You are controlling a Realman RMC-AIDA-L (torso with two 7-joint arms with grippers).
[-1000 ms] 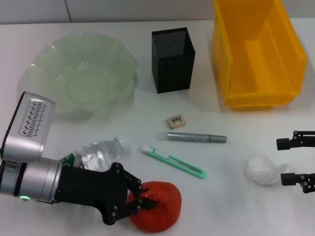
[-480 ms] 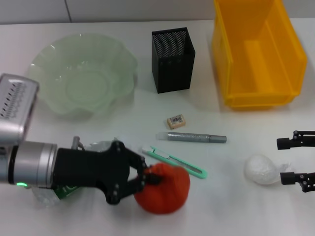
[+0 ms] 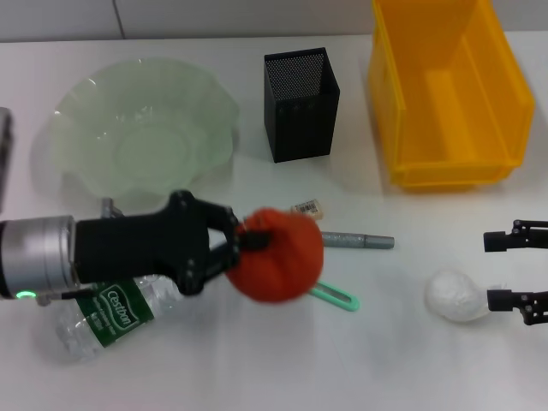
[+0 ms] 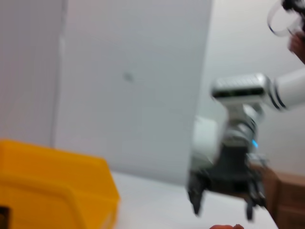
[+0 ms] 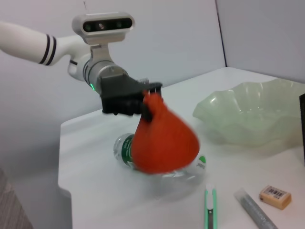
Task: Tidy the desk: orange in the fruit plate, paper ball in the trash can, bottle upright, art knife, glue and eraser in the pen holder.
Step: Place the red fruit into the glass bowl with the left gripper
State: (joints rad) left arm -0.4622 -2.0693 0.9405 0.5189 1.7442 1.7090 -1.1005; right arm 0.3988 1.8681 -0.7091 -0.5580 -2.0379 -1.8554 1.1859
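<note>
My left gripper [image 3: 248,241] is shut on the orange [image 3: 281,257], holding it above the table between the fruit plate [image 3: 141,128] and the glue [image 3: 364,241]. The right wrist view shows the same hold on the orange [image 5: 164,140]. The orange hides part of the eraser [image 3: 308,206] and most of the art knife [image 3: 336,298]. The bottle [image 3: 98,315] lies on its side under the left arm. The paper ball [image 3: 454,295] rests just in front of my open right gripper [image 3: 490,274]. The black mesh pen holder [image 3: 300,104] stands at the back centre.
A yellow bin [image 3: 449,90], the trash can, stands at the back right, also seen in the left wrist view [image 4: 57,191]. The green glass plate's wavy rim lies behind and to the left of the lifted orange.
My left gripper has lifted the orange off the table and carried it back, uncovering the bottle. The right gripper has stayed beside the paper ball.
</note>
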